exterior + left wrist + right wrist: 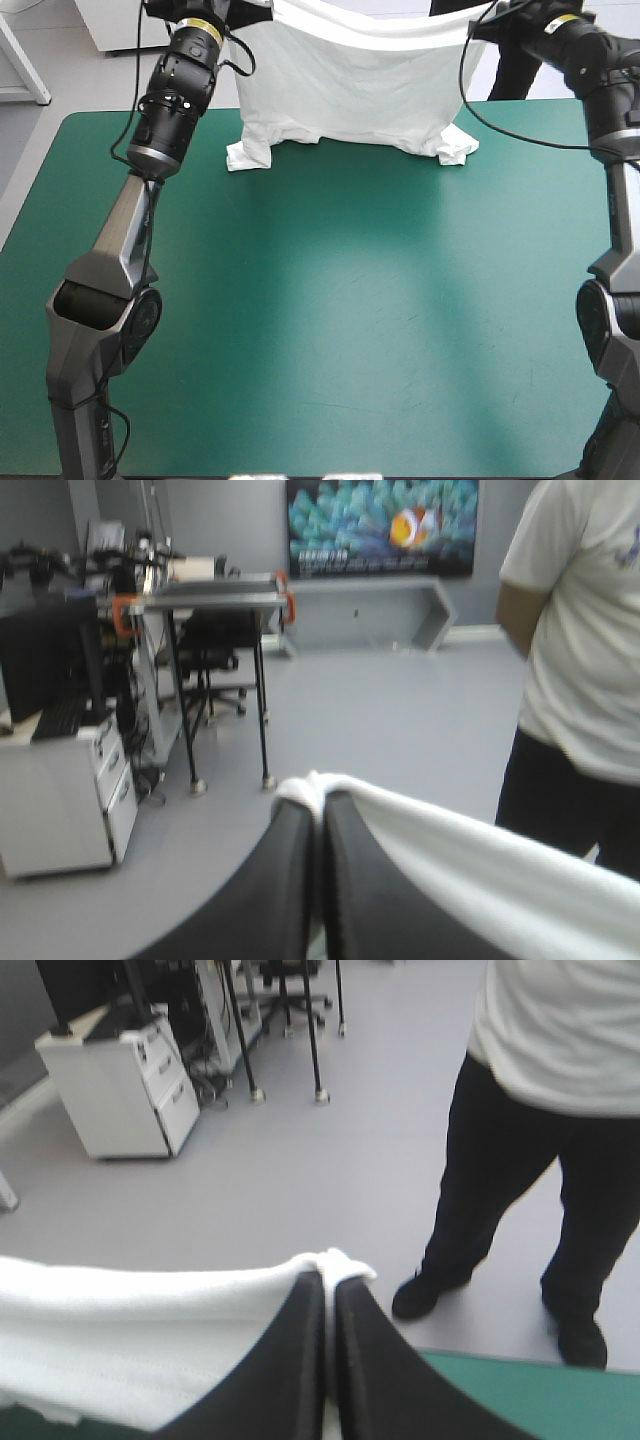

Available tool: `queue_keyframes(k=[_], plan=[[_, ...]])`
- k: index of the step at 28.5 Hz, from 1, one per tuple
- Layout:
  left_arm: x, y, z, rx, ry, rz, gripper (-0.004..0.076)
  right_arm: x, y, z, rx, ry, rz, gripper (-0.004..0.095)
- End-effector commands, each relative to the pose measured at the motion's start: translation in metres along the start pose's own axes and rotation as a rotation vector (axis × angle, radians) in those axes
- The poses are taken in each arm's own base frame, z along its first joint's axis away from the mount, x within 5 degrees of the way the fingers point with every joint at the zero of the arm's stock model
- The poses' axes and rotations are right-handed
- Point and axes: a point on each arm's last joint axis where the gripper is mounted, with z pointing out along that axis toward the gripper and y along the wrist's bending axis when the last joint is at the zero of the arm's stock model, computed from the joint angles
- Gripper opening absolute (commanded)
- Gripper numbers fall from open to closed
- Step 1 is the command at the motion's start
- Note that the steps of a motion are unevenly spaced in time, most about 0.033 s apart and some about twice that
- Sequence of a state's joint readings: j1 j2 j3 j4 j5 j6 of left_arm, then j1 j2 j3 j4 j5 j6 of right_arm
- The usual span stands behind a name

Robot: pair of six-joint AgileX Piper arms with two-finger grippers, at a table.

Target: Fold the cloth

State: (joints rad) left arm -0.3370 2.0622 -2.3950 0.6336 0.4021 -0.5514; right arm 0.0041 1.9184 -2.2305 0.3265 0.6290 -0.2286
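The white T-shirt hangs stretched between both raised arms over the table's far edge, its two sleeves resting crumpled on the teal-green cover. My left gripper is shut on the T-shirt's corner, a fold of white cloth trailing off beside its fingers. My right gripper is likewise shut on the other corner, with the T-shirt spreading away beside it. In the high view both grippers sit at the picture's top edge, mostly cut off.
The teal-green table cover stretches bare from the hanging T-shirt toward the near edge. In the right wrist view, a strip of the table's far edge shows under the gripper.
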Motion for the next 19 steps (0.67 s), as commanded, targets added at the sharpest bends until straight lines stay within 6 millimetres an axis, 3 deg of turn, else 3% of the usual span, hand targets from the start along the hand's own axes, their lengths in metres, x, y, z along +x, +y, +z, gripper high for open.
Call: queue_keyframes(k=[1, 5, 9, 15, 19], plan=[[-0.001, 0.003, -0.001, -0.017, 0.019, -0.019, -0.001, 0.003, -0.001, 0.009, -0.005, -0.003, 0.016, -0.0016], [0.06, -0.003, 0.024, -0.038, 0.207, -0.024, -0.001, 0.057, -0.01, 0.056, -0.012, 0.194, 0.062, -0.0012], [0.097, -0.008, 0.028, -0.035, 0.338, -0.049, -0.001, 0.085, -0.015, 0.073, -0.004, 0.282, 0.067, -0.0011], [0.117, -0.006, 0.009, -0.024, 0.444, -0.023, -0.001, 0.134, -0.011, 0.063, 0.057, 0.429, -0.044, -0.0002], [0.123, -0.005, -0.027, 0.061, 0.424, -0.033, -0.001, 0.157, 0.001, 0.038, 0.065, 0.391, -0.057, -0.0003]])
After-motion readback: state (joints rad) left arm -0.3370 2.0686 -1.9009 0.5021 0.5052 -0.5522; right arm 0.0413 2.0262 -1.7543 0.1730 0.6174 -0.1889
